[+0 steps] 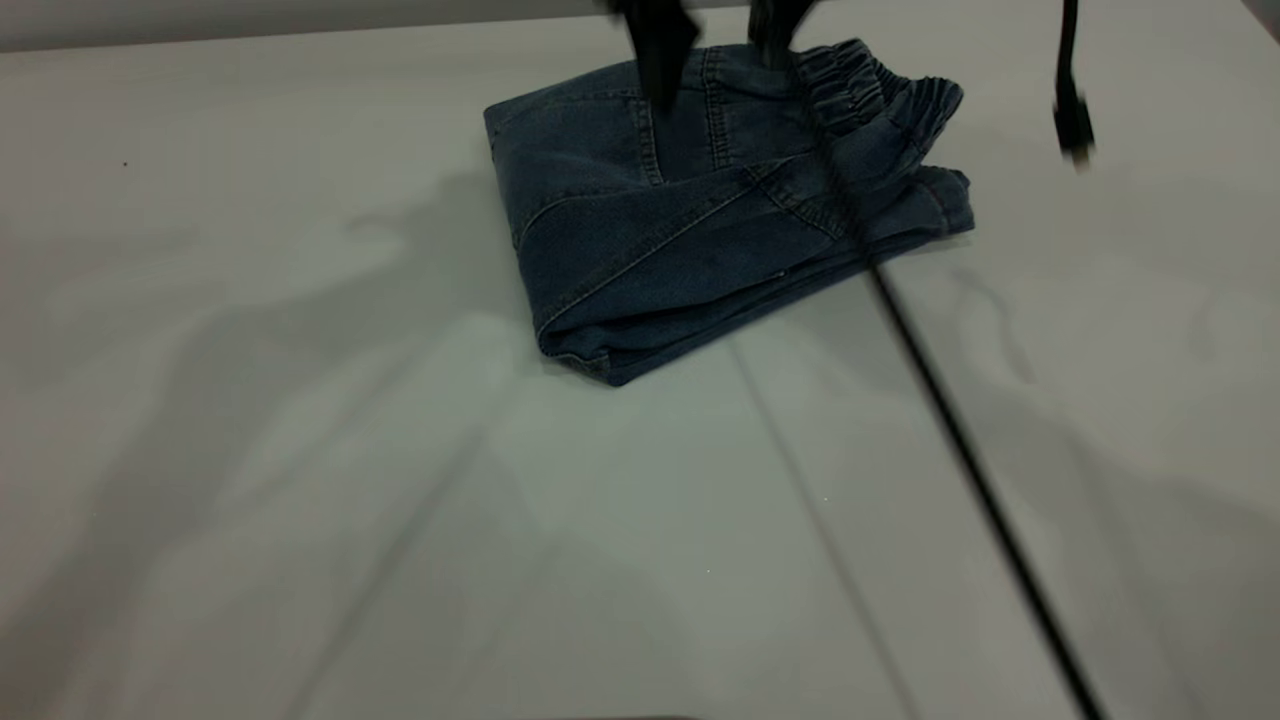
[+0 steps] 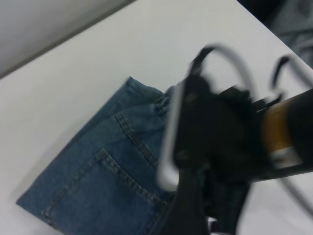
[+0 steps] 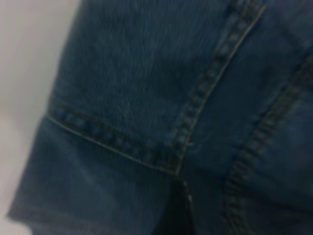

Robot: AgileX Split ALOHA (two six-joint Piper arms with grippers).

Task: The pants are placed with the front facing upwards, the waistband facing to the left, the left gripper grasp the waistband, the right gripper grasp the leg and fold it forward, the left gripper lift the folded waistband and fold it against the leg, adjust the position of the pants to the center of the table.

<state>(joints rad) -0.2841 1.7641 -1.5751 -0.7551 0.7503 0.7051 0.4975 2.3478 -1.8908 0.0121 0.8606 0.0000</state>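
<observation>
The folded dark blue denim pants (image 1: 700, 220) lie on the large pale grey table (image 1: 300, 450) at its far side, ruffled elastic waistband (image 1: 880, 90) on top. Two black claws press down on them: left gripper (image 1: 660, 60) and right gripper (image 1: 775, 35). Whether either's jaws are apart, I cannot tell.

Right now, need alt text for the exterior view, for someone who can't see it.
Folded blue jeans lie toward the far side of a white table, the ruffled waistband on top at the right end. Two black tools reach down onto the fold from the top edge, and a thin black cable crosses the table diagonally.
</observation>
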